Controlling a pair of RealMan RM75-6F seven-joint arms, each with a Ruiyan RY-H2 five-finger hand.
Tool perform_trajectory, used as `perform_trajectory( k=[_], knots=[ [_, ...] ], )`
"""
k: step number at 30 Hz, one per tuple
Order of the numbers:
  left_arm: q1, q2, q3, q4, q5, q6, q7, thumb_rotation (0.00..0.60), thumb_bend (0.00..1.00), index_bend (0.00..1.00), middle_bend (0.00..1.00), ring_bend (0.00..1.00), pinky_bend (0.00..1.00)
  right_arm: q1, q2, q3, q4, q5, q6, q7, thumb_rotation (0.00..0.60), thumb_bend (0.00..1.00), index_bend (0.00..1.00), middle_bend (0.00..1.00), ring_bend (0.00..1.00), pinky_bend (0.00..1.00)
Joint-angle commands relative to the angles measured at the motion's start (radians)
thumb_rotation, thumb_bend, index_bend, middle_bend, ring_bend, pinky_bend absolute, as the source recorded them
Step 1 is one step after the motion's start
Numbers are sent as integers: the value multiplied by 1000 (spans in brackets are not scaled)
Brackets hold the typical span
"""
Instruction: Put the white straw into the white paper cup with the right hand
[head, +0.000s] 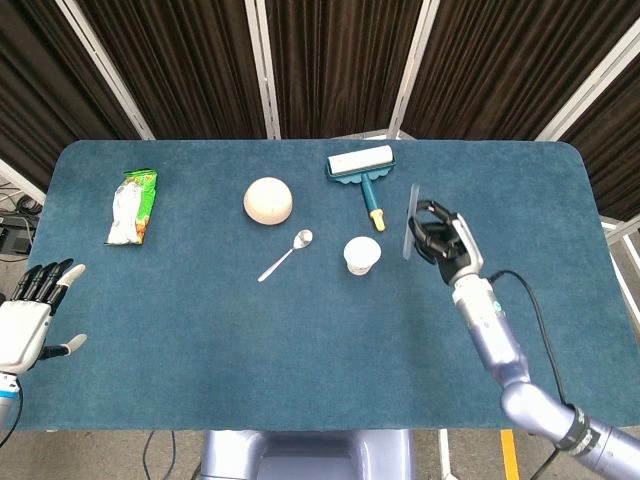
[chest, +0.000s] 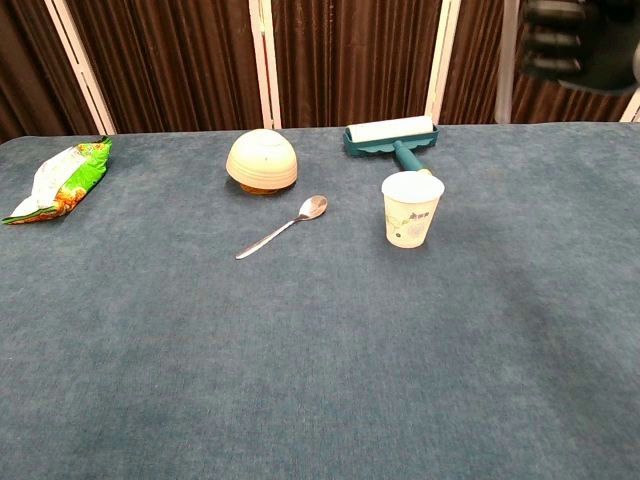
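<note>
Right hand (head: 444, 243) raised above table (head: 560, 200), holding straw (head: 410, 222) nearly upright; straw right of cup (head: 361, 254), apart from it; cup upright beside spoon (head: 287, 254); left hand (head: 30, 318) spread wide, holding nothing.

On the blue table (head: 200, 330) there is one of each kind: one white paper cup (head: 361, 255), one overturned cream bowl (head: 268, 200), one metal spoon (head: 286, 255), one teal lint roller (head: 363, 170) and one green-and-white snack packet (head: 133, 206). One white straw (head: 410, 222) is off the cloth, carried in the right hand (head: 445, 241). Two robot hands show in all, the left hand (head: 28, 318) being the other.
</note>
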Motion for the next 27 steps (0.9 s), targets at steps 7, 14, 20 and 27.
perform_trajectory(
  k=[7, 14, 20, 27],
  knots=[
    [-1, 2, 0, 1, 0, -3, -7, 600, 179, 14, 0, 0, 0, 146, -114, 7, 168, 127, -45, 79, 600, 446, 542, 1000, 962, 1000],
    [0, 1, 0, 2, 1, -1, -7, 600, 179, 14, 0, 0, 0, 188, -180, -50, 260, 158, -47, 70, 600, 447, 543, 1000, 962, 1000],
    [2, 0, -1, -2, -3, 1, 3, 600, 178, 14, 0, 0, 0, 221, -232, -74, 326, 163, -40, 54, 600, 447, 543, 1000, 962, 1000],
    [0, 1, -2, -1, -5, -4, -1, 600, 178, 14, 0, 0, 0, 250, -261, -71, 387, 172, -54, 44, 600, 447, 544, 1000, 962, 1000]
  ],
)
